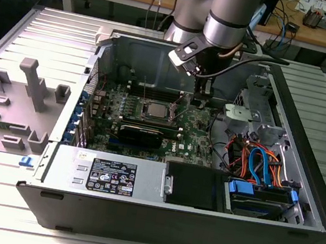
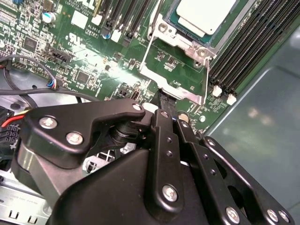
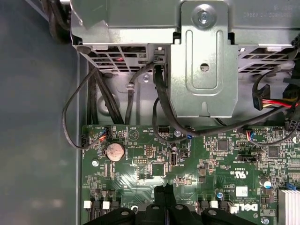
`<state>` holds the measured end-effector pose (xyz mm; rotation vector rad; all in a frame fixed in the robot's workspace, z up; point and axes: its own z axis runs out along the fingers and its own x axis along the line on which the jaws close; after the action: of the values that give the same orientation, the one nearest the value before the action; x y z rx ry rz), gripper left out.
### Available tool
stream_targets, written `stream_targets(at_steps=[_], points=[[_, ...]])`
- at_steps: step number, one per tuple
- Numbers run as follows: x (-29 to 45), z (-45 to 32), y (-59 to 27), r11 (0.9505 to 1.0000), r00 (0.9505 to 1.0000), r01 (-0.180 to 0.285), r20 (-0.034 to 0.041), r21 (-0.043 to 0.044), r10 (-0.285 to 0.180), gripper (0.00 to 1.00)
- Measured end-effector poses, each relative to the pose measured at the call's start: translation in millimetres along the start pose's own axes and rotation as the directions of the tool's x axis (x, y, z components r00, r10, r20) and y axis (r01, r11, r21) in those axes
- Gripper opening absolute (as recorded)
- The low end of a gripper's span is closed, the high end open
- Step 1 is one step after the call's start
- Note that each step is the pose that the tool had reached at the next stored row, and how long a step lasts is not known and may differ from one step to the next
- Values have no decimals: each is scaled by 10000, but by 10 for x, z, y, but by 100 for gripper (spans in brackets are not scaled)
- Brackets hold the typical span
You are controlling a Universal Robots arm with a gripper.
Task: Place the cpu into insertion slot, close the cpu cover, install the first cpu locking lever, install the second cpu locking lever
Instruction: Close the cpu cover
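The cpu, with its pale silvery top, lies in the insertion slot on the green board; in the exterior view the cpu sits mid-board. The cpu cover, a thin silver frame, stands swung open off the slot's edge, and green board shows through its window. A thin wire lever runs along its side. My gripper is shut with nothing between its fingers, its tip right at the cover's free edge. In the exterior view the gripper hangs just to the right of the socket.
Black memory slots run beside the socket. A metal drive cage with black cables and a coin battery lie beyond the gripper. The power supply and a drive with blue and orange cables fill the case's front.
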<state>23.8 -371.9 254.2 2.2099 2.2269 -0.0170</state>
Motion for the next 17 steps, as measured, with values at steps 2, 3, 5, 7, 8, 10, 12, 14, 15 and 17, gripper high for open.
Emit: stream_targets(at_steps=[2,3,5,7,8,10,12,14,15,17], points=[[0,-2,-17,10000,10000,1,-2,1,-1,11],[0,-3,-32,10000,10000,1,-1,1,-1,11],[0,-3,-52,10000,10000,-1,1,2,1,11],[0,-3,-53,10000,10000,3,-1,1,-3,11],[0,-3,-54,10000,10000,2,0,2,-2,11],[0,-3,-64,10000,10000,1,-1,1,-1,11],[0,-3,-65,10000,10000,0,0,2,0,11],[0,-3,-78,10000,10000,0,0,2,0,11],[0,-3,-80,10000,10000,0,0,2,0,11],[0,-3,-84,10000,10000,0,0,2,0,11]])
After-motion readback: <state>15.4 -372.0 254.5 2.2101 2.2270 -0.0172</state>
